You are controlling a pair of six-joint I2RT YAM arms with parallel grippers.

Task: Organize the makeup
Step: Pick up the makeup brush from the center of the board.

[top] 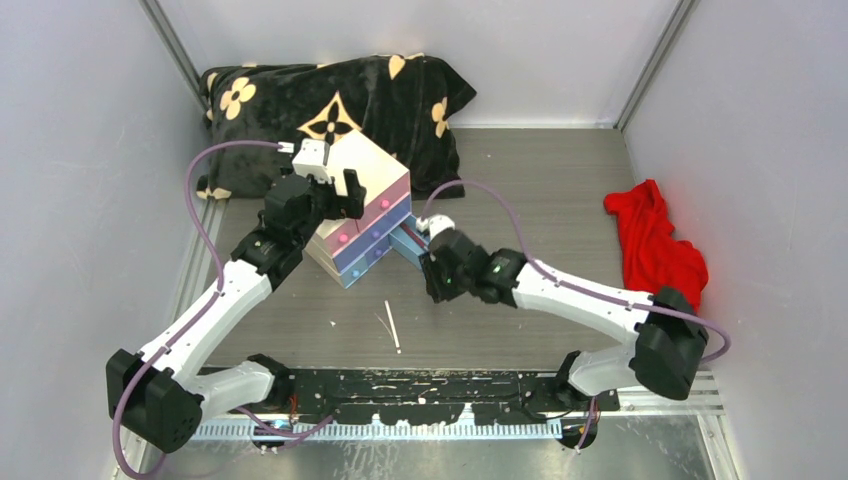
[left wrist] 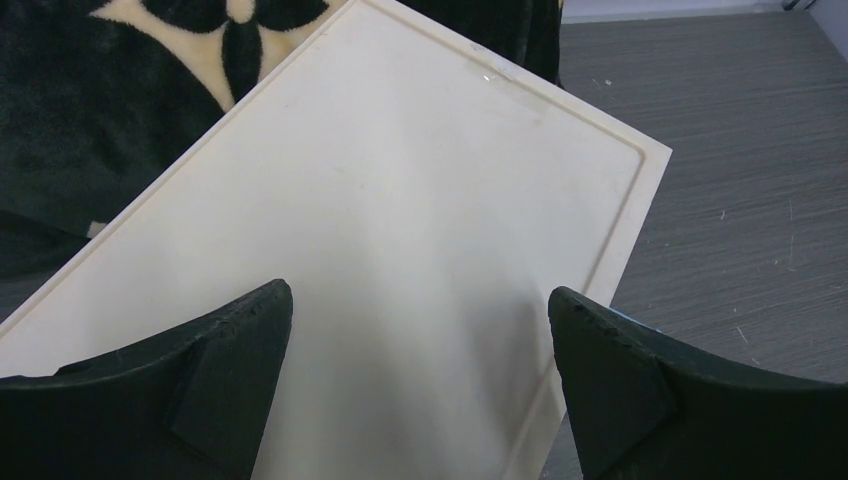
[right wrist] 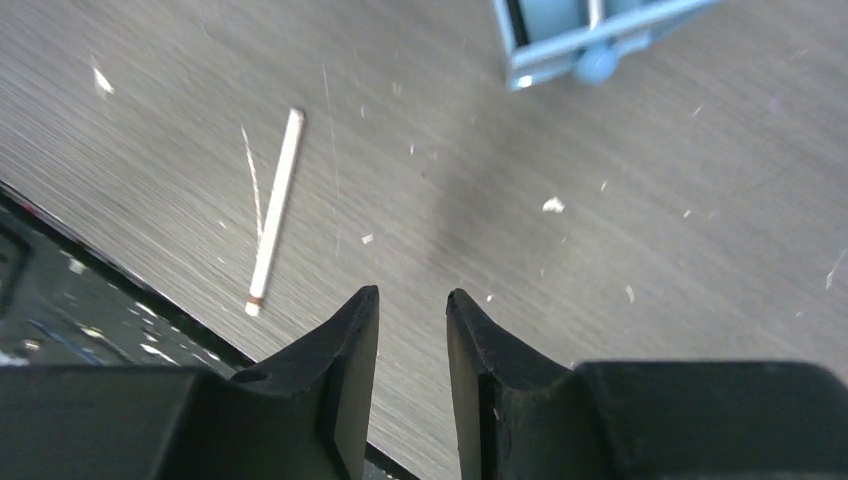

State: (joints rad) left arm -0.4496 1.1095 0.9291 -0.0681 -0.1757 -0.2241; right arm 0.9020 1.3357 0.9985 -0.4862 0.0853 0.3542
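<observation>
**Clerk:** Black fingers first. How does each gripper stand?

**Checker:** Item one, left gripper [left wrist: 420,300]: jaws spread fully wide, nothing held, poised over the top face of the cream box [left wrist: 400,220]. One finger is above the lid and the other is past its edge. I cannot tell whether they touch. Item two, right gripper [right wrist: 412,300]: jaws a narrow gap apart, nothing between them, pointing down at the grey table [right wrist: 620,260].

**Clerk:** And the makeup?

**Checker:** One piece is on the table, a thin white pencil [right wrist: 275,210] with a brown band near one end. It lies flat and uncovered just ahead of the right gripper, near the table's front edge.

**Clerk:** Surroundings, obstructions?

**Checker:** A blue drawer [right wrist: 590,40], round knob outward, stands pulled out of the box beside the right gripper. Pink and blue drawer fronts face forward. A black pillow [top: 300,100] lies behind the box, and a red cloth [top: 655,245] lies well apart at the right.

**Clerk:** Markings?

**Checker:** The pillow has cream flower and four-point star motifs.
</observation>
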